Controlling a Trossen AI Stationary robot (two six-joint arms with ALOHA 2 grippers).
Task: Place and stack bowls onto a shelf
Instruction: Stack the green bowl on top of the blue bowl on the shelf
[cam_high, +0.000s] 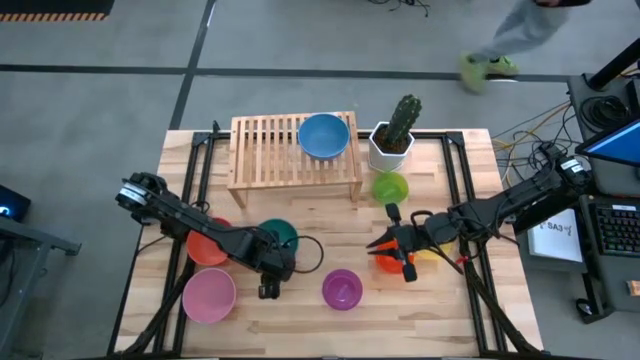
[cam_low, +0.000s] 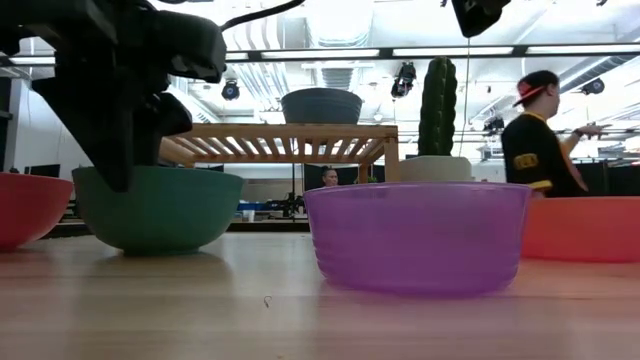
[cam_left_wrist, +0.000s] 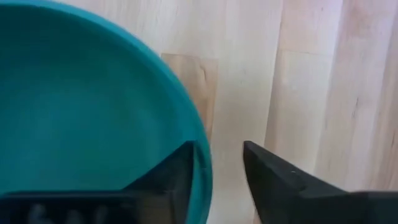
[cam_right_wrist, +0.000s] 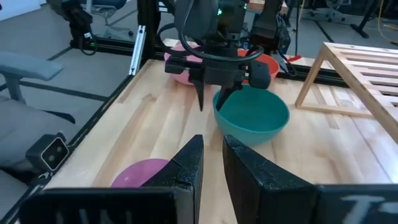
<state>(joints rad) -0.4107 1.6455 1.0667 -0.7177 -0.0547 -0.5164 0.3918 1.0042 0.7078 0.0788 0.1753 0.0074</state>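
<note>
The teal bowl (cam_high: 284, 235) (cam_left_wrist: 87, 106) sits on the table in front of the shelf (cam_high: 270, 150), whose slats carry the blue bowl (cam_high: 324, 135). My left gripper (cam_high: 268, 268) (cam_left_wrist: 217, 168) is open and points down over the teal bowl's near rim, one finger inside and one outside. The red-orange (cam_high: 205, 247), pink (cam_high: 208, 296), purple (cam_high: 342, 289) and lime green (cam_high: 390, 186) bowls rest on the table. My right gripper (cam_high: 392, 252) (cam_right_wrist: 212, 165) hovers over the orange bowl (cam_high: 386, 263), beside the yellow bowl (cam_high: 432, 252). Its fingers are a narrow gap apart and hold nothing. My left gripper comes from above at the teal bowl's rim (cam_left_wrist: 202, 155) on its near side. One finger (cam_left_wrist: 177, 171) is inside the bowl, close against the wall. The other finger (cam_left_wrist: 267, 174) stands outside, apart from it. Whether the inner finger touches, I cannot tell. The bowl stands upright on the table.
A white pot with a cactus (cam_high: 394, 138) stands right of the shelf, next to the lime green bowl. Bare tabletop lies between the purple bowl and the near edge (cam_high: 320, 340). A person (cam_low: 540, 145) stands in the room beyond the table.
</note>
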